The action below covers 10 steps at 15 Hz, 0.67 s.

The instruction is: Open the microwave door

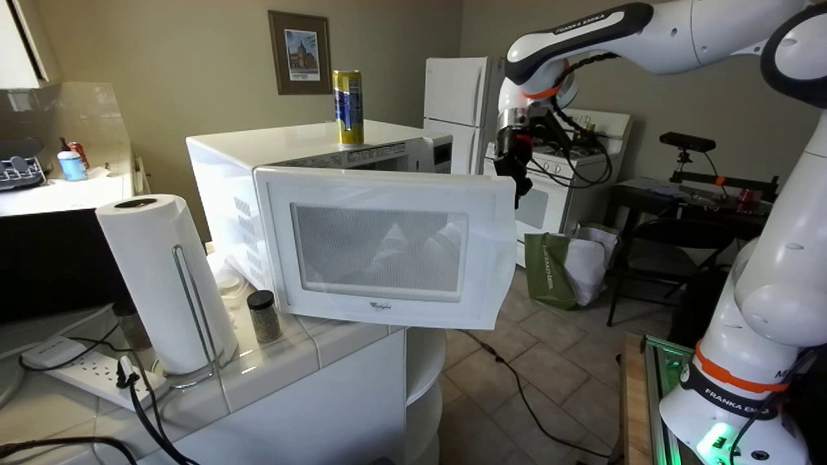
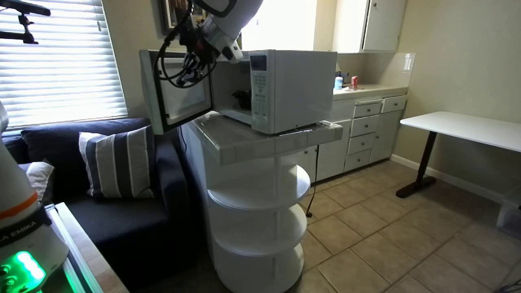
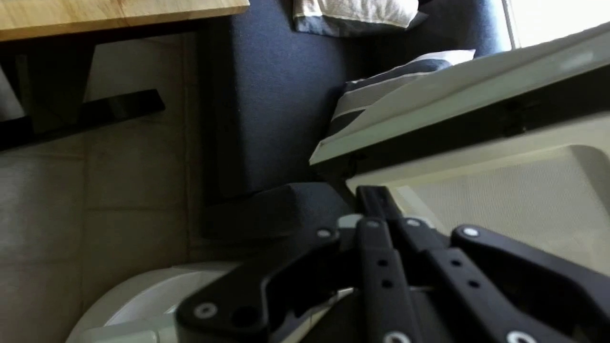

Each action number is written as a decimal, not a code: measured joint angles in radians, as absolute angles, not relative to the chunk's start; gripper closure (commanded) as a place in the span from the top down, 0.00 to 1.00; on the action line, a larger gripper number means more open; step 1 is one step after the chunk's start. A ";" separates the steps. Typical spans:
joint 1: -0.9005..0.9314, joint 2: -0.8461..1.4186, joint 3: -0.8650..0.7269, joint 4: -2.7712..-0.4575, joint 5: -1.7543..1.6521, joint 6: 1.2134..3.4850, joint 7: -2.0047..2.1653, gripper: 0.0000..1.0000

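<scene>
The white microwave (image 1: 284,143) stands on a tiled counter. Its door (image 1: 381,252) is swung wide open, with the dark window facing the camera in an exterior view. The inner face of the door (image 2: 185,101) and the open cavity show in an exterior view. My gripper (image 1: 519,188) is by the free edge of the door; in an exterior view the gripper (image 2: 184,79) is in front of its inner side. In the wrist view my fingers (image 3: 374,193) are together with nothing seen between them, and the door's inner face (image 3: 514,190) lies beyond them. Contact cannot be told.
A yellow and blue can (image 1: 349,106) stands on the microwave. A paper towel roll (image 1: 165,284), a spice jar (image 1: 263,316) and a power strip (image 1: 97,374) are on the counter. A dark object (image 2: 243,99) is inside the cavity. A dark sofa (image 2: 118,219) stands beside the counter.
</scene>
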<state>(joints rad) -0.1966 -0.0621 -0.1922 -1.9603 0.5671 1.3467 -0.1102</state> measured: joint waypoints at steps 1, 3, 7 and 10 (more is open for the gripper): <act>-0.190 -0.085 -0.182 -1.960 0.539 1.358 -0.110 0.03; -0.168 -0.143 -0.153 -1.960 0.489 1.382 -0.103 0.28; -0.112 -0.272 -0.074 -1.959 0.405 1.457 -0.068 0.51; -0.070 -0.343 -0.018 -1.940 0.328 1.512 -0.059 0.74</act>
<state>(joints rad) -0.0702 -0.3431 -0.0181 -1.9404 0.3282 1.5124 -0.0590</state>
